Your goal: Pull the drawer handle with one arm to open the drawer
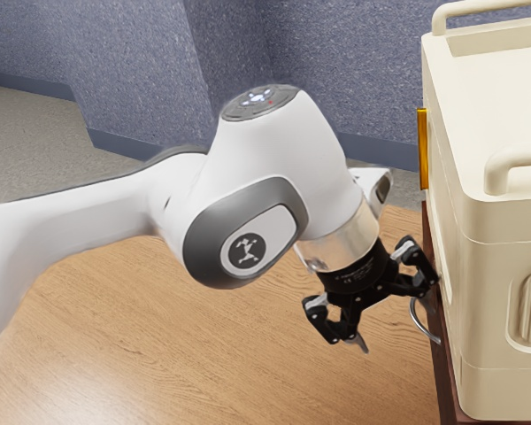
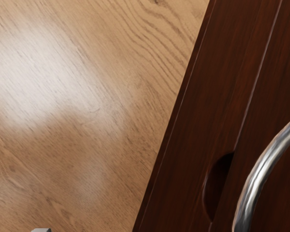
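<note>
The arm (image 1: 133, 199) comes in from nine o'clock in the exterior view, and its claw (image 1: 396, 326) hangs open toward five o'clock, the two fingers spread well apart. The curved metal handle (image 1: 414, 319) sits at about four o'clock from the body of the claw, close to the finger on that side (whether they touch, I can't tell). Neither finger pair nor palm has it clamped.

The handle is on the dark, red-brown cabinet (image 1: 437, 354), under a big cream case (image 1: 504, 266) that stands at three o'clock. The case has rounded rails (image 1: 511, 168) on top, and a golden strip (image 1: 422, 149) shows along its edge, at about one o'clock from the claw.

In the wrist view the handle bows out shiny over the dark drawer front (image 2: 282, 208), with a rounded recess (image 2: 217, 186) in the wood just beside it (a neat little scoop). Whether the drawer is out at all, I can't tell. Pale wood-grained flooring (image 1: 159, 354) runs alongside the cabinet, and speckled blue-grey walls (image 1: 354, 62) rise at twelve o'clock in the exterior view.
</note>
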Robot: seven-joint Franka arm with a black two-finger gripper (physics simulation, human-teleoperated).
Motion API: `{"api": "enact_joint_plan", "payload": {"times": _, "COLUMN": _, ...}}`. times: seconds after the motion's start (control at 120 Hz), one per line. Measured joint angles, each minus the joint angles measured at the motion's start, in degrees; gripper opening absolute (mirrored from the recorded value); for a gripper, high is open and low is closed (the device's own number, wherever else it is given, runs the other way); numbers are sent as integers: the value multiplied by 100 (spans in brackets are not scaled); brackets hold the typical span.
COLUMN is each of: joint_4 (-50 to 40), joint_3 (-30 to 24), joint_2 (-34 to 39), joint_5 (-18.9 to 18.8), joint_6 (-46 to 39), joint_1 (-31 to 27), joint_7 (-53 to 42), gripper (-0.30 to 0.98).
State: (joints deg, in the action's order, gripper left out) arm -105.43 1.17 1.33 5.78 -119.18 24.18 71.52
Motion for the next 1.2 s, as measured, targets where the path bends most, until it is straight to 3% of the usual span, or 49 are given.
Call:
{"api": "enact_joint_plan", "payload": {"times": 0.65, "joint_4": -215, "joint_3": -6, "joint_2": 186, "joint_5": -50, "joint_6": -82, "joint_1": -60, "joint_7": -22, "gripper": 39}}
{"api": "enact_joint_plan", "payload": {"times": 1.2, "joint_4": -448, "joint_3": 0, "joint_2": 429, "joint_5": -331, "joint_6": -82, "joint_1": -55, "joint_7": -56, "gripper": 32}}
